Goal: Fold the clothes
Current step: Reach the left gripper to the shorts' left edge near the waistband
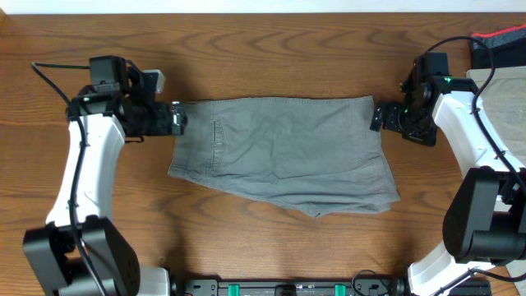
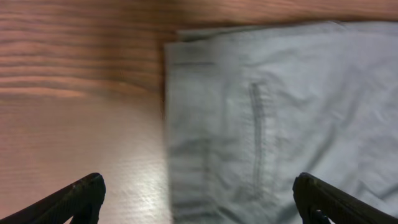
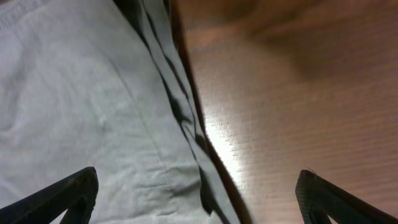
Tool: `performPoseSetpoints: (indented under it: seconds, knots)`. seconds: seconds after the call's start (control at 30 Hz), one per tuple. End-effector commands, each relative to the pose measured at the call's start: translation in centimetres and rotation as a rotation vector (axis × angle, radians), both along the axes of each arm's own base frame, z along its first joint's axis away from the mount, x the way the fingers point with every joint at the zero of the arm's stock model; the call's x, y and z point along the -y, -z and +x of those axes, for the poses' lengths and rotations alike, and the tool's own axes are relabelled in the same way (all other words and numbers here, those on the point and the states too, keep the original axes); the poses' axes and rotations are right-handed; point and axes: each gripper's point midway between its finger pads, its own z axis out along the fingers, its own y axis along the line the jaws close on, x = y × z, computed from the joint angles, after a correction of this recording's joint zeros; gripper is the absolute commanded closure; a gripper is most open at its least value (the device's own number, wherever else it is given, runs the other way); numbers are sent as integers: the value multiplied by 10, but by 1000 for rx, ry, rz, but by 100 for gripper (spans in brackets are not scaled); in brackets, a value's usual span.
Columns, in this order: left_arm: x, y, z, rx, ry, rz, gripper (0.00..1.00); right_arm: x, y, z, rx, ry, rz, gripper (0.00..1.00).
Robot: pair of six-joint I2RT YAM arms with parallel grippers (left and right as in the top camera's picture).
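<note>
- Shorts (image 1: 283,152), grey-green, lie flat and spread at the centre of the tabletop (image 1: 246,49), long side running 9 to 3 o'clock.
- Top edge is straight. The lower edge slants, lowest toward 5 o'clock, with soft creases there.
- Stitched pocket (image 1: 218,144) sits on the 9 o'clock part of the cloth. In the left wrist view its seam runs as a straight vertical line.
- Left end effector (image 1: 177,117) is at the shorts' 10 o'clock corner, right at the cloth edge. I cannot tell whether it touches.
- Left wrist view: fingers (image 2: 81,199) spread wide, nothing gripped. The cloth edge and bare wood lie below the gap.
- Right end effector (image 1: 378,115) is at the 2 o'clock corner, just beside the cloth edge.
- Right wrist view: fingers (image 3: 68,196) also spread wide, nothing gripped. The rumpled folded edge of the shorts runs between them, with wood to the 3 o'clock side.
- Pale cloth (image 1: 501,90) lies at the tabletop's 3 o'clock edge, and a red-and-black item (image 1: 501,37) at 2 o'clock, both well apart from the shorts.
</note>
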Motion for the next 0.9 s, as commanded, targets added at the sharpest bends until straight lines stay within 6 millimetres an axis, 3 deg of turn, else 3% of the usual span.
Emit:
performPoseSetpoints:
  seconds: [0.0,0.1,0.37,0.87]
  knots:
    - [-5,3,11,18,3,-73,2,-5,-1,-1,-5,1,47,1]
    - [5,15,12,-4,42,-199,2,-7,-1,-1,-2,-1,59,1]
    - [11,73,6,-163,39,-281,1,-7,-1,-2,-6,-1,59,1]
    - [22,106,-12,-274,45,-351,0,-7,-1,-3,-11,-1,60,1]
